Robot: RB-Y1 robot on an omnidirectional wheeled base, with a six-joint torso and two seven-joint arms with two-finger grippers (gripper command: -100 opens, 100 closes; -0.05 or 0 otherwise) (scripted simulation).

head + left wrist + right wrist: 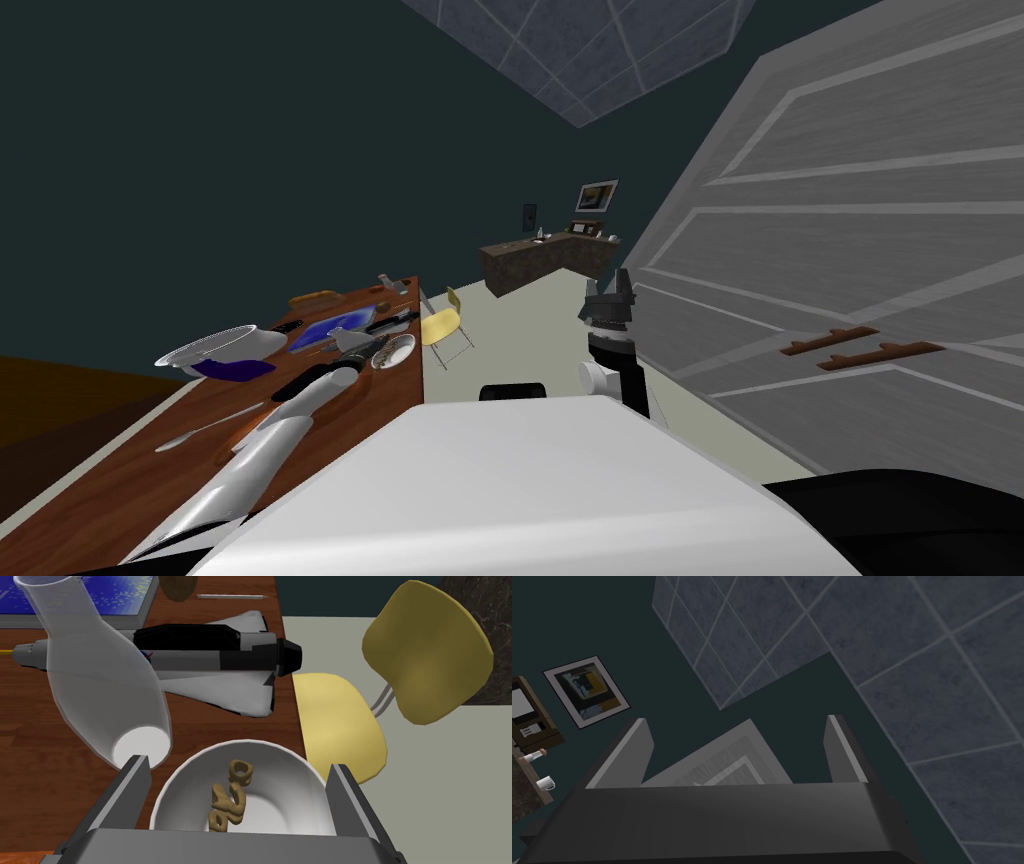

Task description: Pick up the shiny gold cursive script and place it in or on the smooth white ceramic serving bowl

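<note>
Fingers first: my left gripper has its jaws wide apart and empty, one blade on each side of the white bowl.

Between them, down in the bowl's hollow, lies the gold script. By the task's measure it is already where it belongs.

I judge it a light, rigid piece, thin and full of loops. Its surface is probably slick, and a hard pinch could snap the narrow joins. If I had to take it again, I would close on the thicker middle strokes, across its width. The end loop I would leave alone.

Its long axis runs away from my gripper's body toward the bowl's far rim. The closed loop is at the far end, and the near end is hidden behind my dark housing. Whether it lies flat or leans up the bowl's wall I cannot tell.

Just beside the bowl, a white flask-shaped vessel stands upright on the brown table, its base toward my finger. Behind it rests a black and white toy shuttle, and beyond that a blue book. A yellow chair stands off the table's edge.

My right gripper is raised well apart from all this, beside a white panelled door, jaws spread and holding nothing.
</note>
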